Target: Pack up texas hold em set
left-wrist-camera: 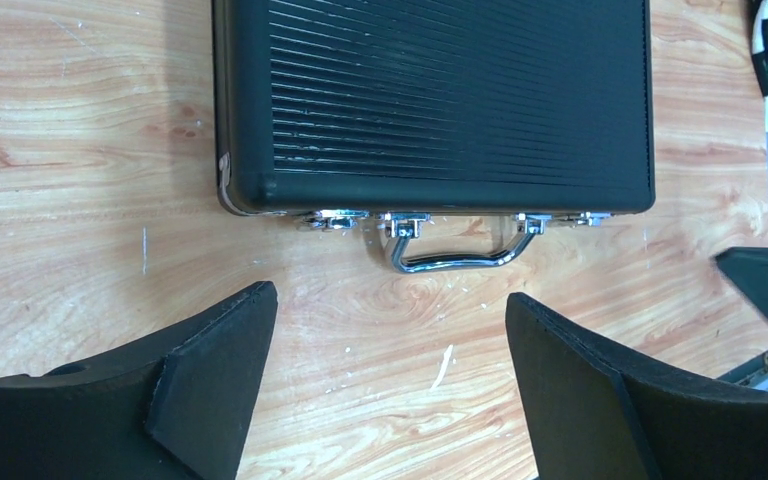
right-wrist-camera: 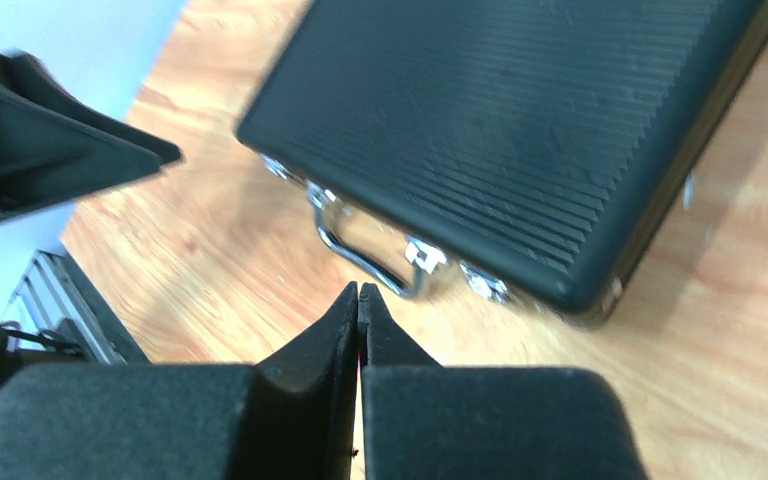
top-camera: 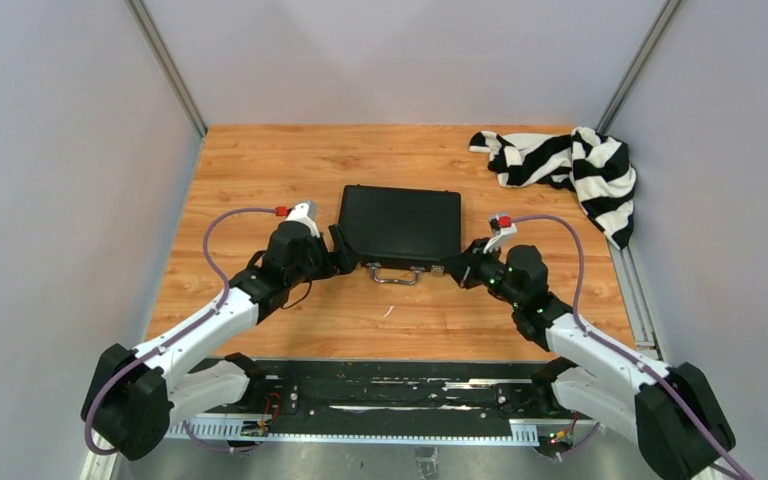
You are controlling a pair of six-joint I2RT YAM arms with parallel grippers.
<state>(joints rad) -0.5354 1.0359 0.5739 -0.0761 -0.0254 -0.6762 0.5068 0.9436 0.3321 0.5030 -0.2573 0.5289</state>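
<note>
The black ribbed briefcase [top-camera: 400,226] lies closed on the wooden table, its metal handle [top-camera: 396,275] facing the arms. It also shows in the left wrist view [left-wrist-camera: 440,100] and in the right wrist view [right-wrist-camera: 500,130]. My left gripper [left-wrist-camera: 390,300] is open and empty, just short of the handle [left-wrist-camera: 455,255] and the left latch [left-wrist-camera: 332,217]. My right gripper [right-wrist-camera: 358,290] is shut with nothing between its fingers, close to the handle [right-wrist-camera: 360,255] near the case's right front corner. No chips, cards, dice or buttons are in view.
A black-and-white striped cloth [top-camera: 568,170] lies bunched at the table's far right corner. Grey walls close in on three sides. A black metal rail [top-camera: 400,395] runs along the near edge between the arm bases.
</note>
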